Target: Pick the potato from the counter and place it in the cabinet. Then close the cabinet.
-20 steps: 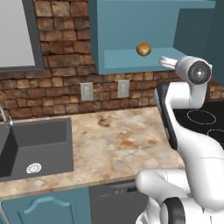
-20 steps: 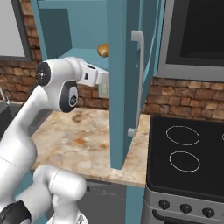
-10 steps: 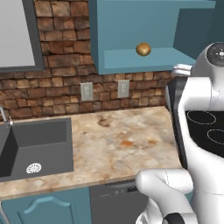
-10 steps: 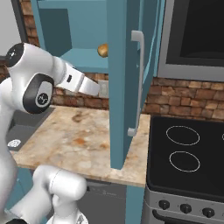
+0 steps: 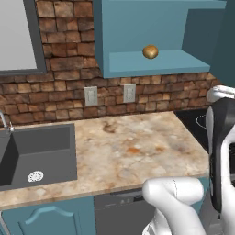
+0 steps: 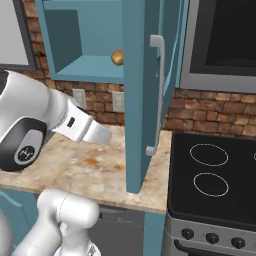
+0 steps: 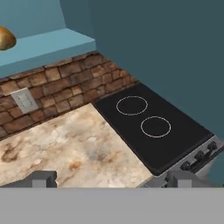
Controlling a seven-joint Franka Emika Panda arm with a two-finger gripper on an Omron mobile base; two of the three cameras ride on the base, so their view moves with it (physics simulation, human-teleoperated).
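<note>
Nearest: claw (image 7: 112, 178) seen in the hand view as two dark fingertips (image 7: 41, 178) set wide apart at the bottom edge, nothing between them; released and carrying nothing. Pointed down over the table (image 7: 74, 146) and the black stovetop (image 7: 151, 127) to its right.

In the right base view, white arm (image 6: 75, 122) raised above the table (image 6: 70, 165), forearm reaching toward the open cabinet door (image 6: 145, 90); tip of the arm just beside the door's inner face, contact hard to judge, possibly none.

Table (image 5: 133, 147): marbled beige slab with rust patches, nothing lying on it. Dark sink (image 5: 36, 153) sunk into its left end. Stovetop (image 6: 215, 175) butting against its right end, two ring burners showing.

Door standing open, edge-on in the right base view, silver handle (image 6: 159, 95) running vertically on its outer face.

Farther back: brick wall (image 5: 69, 78) with two pale outlets (image 5: 110, 94) above the table.

Farthest: cabinet (image 5: 156, 36) on the wall, open. Potato (image 5: 150, 51) resting on the inner shelf (image 5: 160, 62), set back from its front edge, well apart from the claw. Same potato (image 6: 117, 57) partly hidden behind the door in the right base view, and cut by the left edge in the hand view (image 7: 5, 38).
</note>
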